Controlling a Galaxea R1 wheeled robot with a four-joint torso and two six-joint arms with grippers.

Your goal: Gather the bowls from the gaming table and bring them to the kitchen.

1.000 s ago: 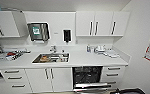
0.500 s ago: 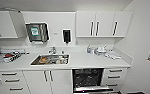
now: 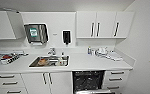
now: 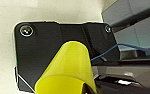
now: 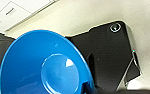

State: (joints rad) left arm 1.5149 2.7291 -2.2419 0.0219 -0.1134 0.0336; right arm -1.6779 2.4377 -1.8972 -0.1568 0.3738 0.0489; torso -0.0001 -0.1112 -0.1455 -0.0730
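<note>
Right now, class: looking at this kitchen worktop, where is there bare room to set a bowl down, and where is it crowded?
Bare worktop lies between the sink and the cluster of small items at the right back, reaching the front edge. The left end is crowded by a tray of things. The sink itself already holds items.

The left gripper (image 4: pixel 84 87) sits at the rim of a small round yellow plastic bowl (image 4: pixel 68 70), which rises close in front of its fingers. The right gripper (image 5: pixel 87 87) likewise meets the rim of a small round blue plastic bowl (image 5: pixel 44 65).
</note>
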